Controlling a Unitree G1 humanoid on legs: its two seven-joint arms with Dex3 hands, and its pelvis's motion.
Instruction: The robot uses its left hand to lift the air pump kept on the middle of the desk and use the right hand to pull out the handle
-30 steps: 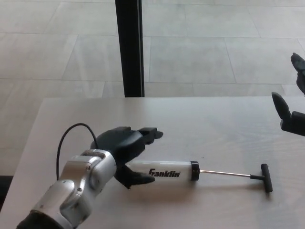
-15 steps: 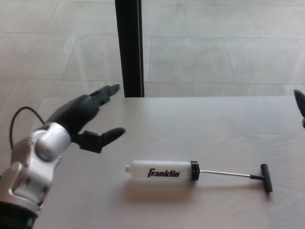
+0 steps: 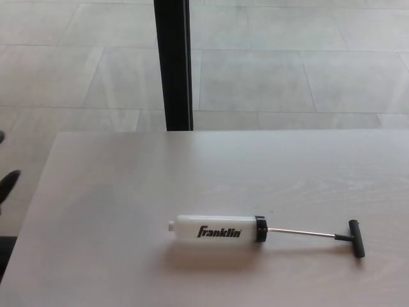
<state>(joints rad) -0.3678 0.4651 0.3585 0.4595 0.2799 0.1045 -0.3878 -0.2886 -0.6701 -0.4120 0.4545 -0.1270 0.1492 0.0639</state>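
One thing alone on the desk (image 3: 96, 192): the Franklin air pump (image 3: 217, 229), lying flat a little below and right of the middle. Its long axis runs left to right across the picture. The white barrel sits on the robot's left side, black collar at the barrel's right end, then the thin metal rod (image 3: 300, 233) drawn out toward the right, ending in the black T-handle (image 3: 356, 238) close to the right edge of the view. So the handle looks already extended, the rod bare between collar and grip.

Now the hands. At the far left edge, off the desk and beside it, there's a dark sliver (image 3: 7, 182) with a second small dark spot above it. That may be fingertips of the left hand, well apart from the pump, but so little shows that I cannot tell whether the hand is spread or closed. It touches nothing, holds nothing that I can see. The right hand is out of view entirely.

Geometry for any coming grasp, as I read it: the barrel end points toward the left side, the handle end toward the right, which suits left on barrel, right on handle. Nothing on the desk blocks either approach. Beyond the desk, a black post (image 3: 172, 64) stands against the tiled floor (image 3: 287, 64).
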